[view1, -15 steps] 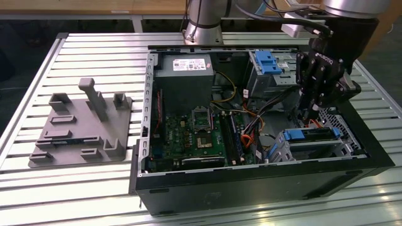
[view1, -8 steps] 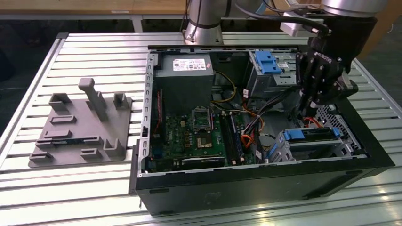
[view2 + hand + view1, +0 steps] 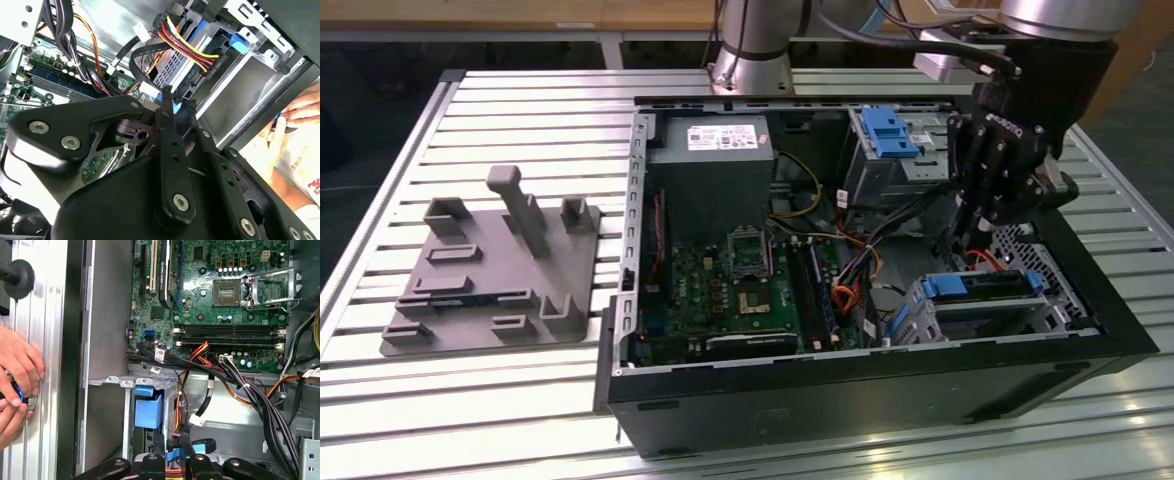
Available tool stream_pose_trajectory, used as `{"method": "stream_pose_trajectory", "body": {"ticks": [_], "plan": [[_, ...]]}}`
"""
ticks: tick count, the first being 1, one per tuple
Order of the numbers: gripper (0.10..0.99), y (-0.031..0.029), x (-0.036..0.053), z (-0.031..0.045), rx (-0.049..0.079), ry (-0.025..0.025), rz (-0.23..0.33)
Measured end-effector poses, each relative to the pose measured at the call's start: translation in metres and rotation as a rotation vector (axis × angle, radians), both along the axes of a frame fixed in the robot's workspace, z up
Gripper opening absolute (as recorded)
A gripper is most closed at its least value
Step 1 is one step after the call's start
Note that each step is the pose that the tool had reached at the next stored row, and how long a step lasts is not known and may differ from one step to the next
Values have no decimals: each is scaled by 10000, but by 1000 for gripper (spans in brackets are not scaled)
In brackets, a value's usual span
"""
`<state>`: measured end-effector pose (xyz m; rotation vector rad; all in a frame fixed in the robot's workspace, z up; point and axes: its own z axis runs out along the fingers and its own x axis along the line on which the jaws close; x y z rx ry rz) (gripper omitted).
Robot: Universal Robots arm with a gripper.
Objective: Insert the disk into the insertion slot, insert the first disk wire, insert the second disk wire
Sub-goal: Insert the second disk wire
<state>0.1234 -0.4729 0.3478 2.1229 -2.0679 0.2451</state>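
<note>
- The work sits on a slatted metal table (image 3: 520,100). An open computer case (image 3: 881,395) lies on its side there, with a grey fixture plate (image 3: 487,270) beside it toward the exterior view's left.
- My gripper (image 3: 970,238) hangs inside the case, just above the insertion slot (image 3: 994,318).
- In the second wrist view my fingertips (image 3: 165,107) are at a flat black cable, which I judge to be one of the disk wires. Which of the two it is, I cannot tell.
- The disk (image 3: 981,288) already lies in the slot, its blue carrier level with the cage's top edge, so the insertion step looks done.
- To seat this wire well, I should hold its plug square to the disk's port and press straight, not at a slant.
- The red, yellow and black power leads (image 3: 187,47) crowd the same end of the disk, and I judge they could snag my fingers.
- The case also holds the green motherboard (image 3: 747,290), the grey power supply (image 3: 714,175) and a taller bay with a blue latch (image 3: 891,132).
- A person's hand (image 3: 17,385) rests on the table just outside the case wall.
</note>
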Motion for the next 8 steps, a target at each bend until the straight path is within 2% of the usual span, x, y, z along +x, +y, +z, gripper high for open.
{"method": "stream_pose_trajectory", "body": {"ticks": [8], "plan": [[263,0,-1,-19,9,-123,1]]}}
